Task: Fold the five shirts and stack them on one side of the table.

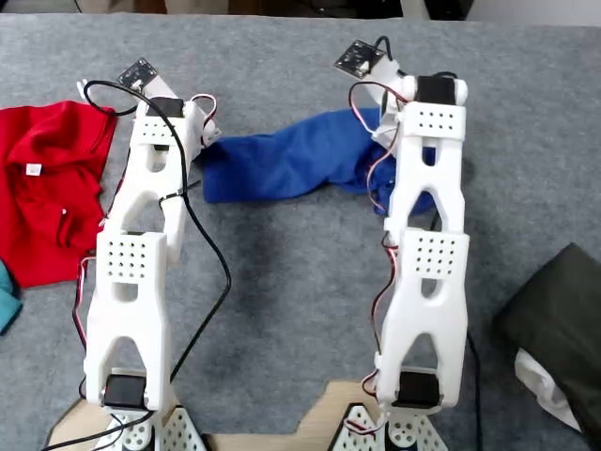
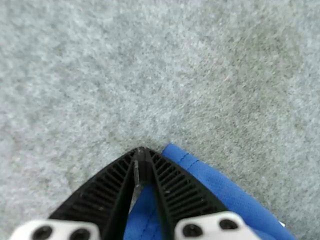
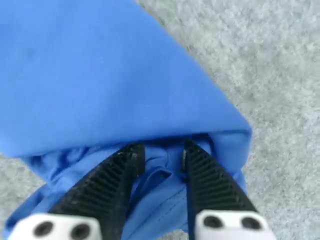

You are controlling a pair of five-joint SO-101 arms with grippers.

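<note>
High view has the blue shirt (image 1: 282, 160) lying bunched on the grey bench (image 1: 291, 282), stretched between the two claws. The left claw (image 2: 141, 154) has its fingers pressed together, clamped on an edge of the blue shirt, with cloth trailing back beneath it. The right claw (image 3: 160, 150) has its fingers apart, with folds of the same shirt between and ahead of them. A red shirt (image 1: 47, 188) lies near the left claw, on its outer side. A dark shirt (image 1: 563, 319) lies well apart from the right claw.
</note>
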